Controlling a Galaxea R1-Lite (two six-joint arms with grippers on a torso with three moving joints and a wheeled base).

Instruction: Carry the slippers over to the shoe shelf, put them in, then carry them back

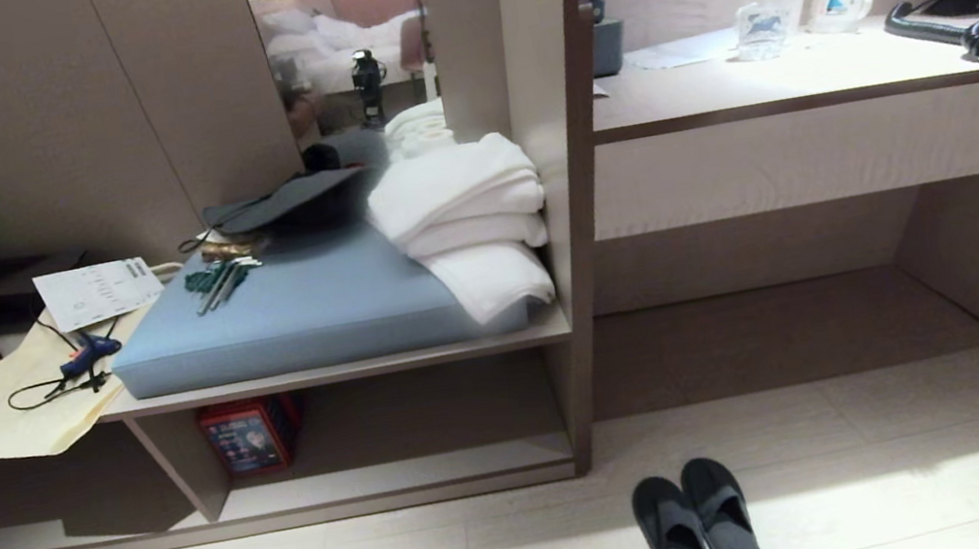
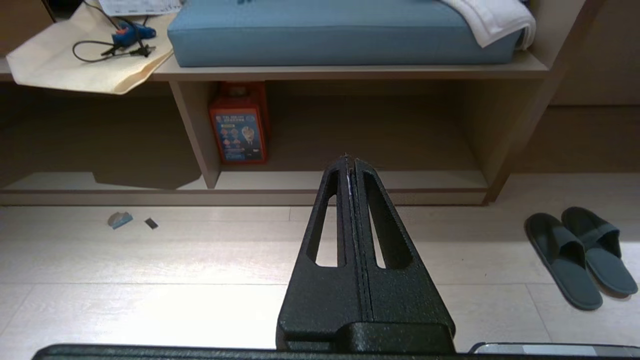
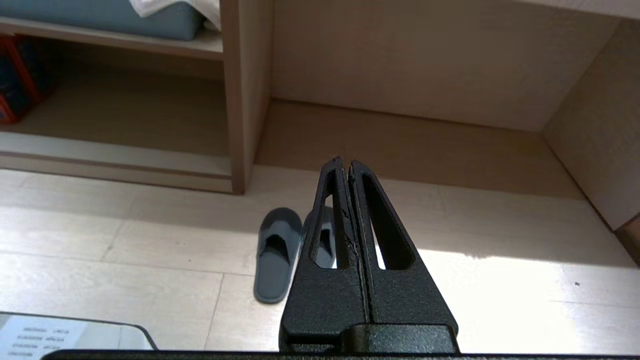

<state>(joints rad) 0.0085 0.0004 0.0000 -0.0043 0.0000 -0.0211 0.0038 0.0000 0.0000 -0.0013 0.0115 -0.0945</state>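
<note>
The slippers (image 1: 698, 526) are seen side by side on the floor at the lower centre of the head view, outside the shoe shelf (image 1: 386, 487) at lower left; no step is judged done. The left claw (image 2: 350, 162) and right claw (image 3: 345, 165) are pressed together, holding nothing. Print on the red box (image 2: 239, 125) and the paper sheet (image 1: 99, 292) cannot be read.
</note>
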